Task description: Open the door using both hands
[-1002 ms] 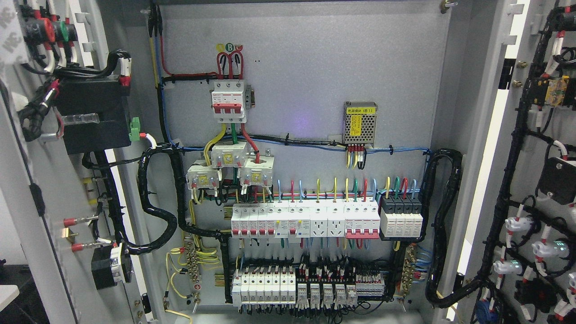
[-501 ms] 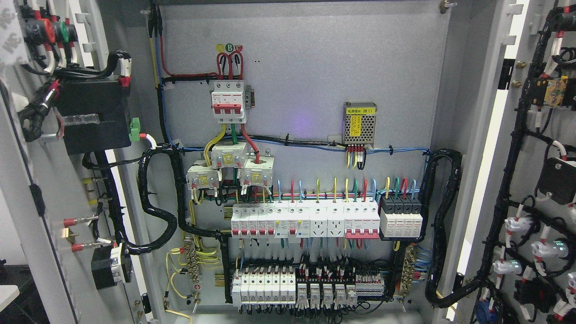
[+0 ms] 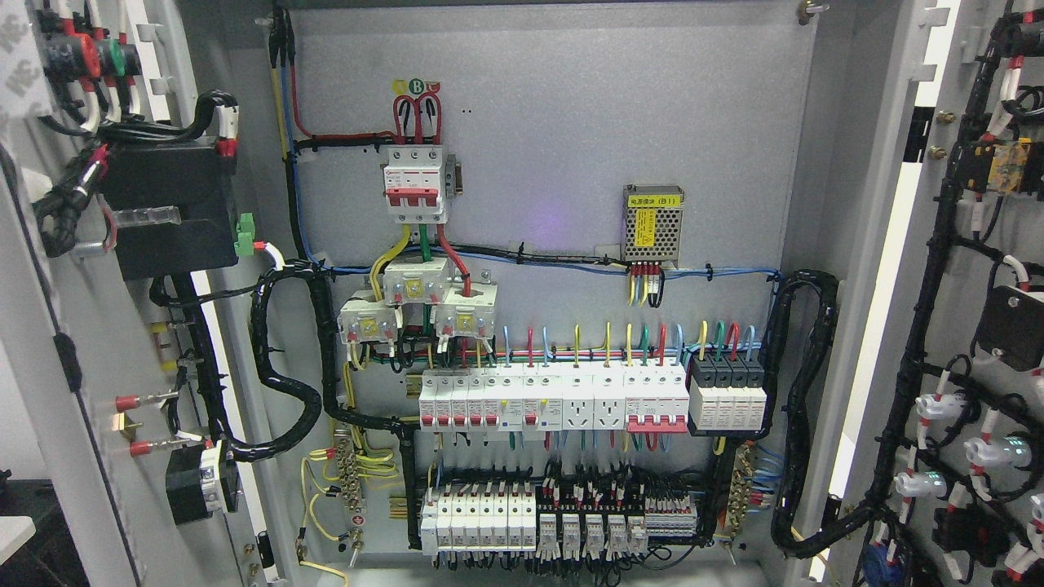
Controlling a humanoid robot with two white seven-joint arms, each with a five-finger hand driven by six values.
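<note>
Both doors of the grey electrical cabinet stand swung wide. The left door [image 3: 49, 342] fills the left edge and shows its inner face with a black box, wire bundles and red and green button backs. The right door [image 3: 950, 326] fills the right edge, its inner face carrying black cable looms and white lamp backs. Between them the grey back panel [image 3: 571, 122] is fully exposed. Neither of my hands nor any arm appears in the head view.
On the back panel sit a red-handled main breaker [image 3: 416, 183], a meshed power supply [image 3: 652, 224], a row of white breakers [image 3: 555, 399] and lower terminal blocks [image 3: 555, 522]. Thick black cable looms [image 3: 803, 408] run from the panel to each door.
</note>
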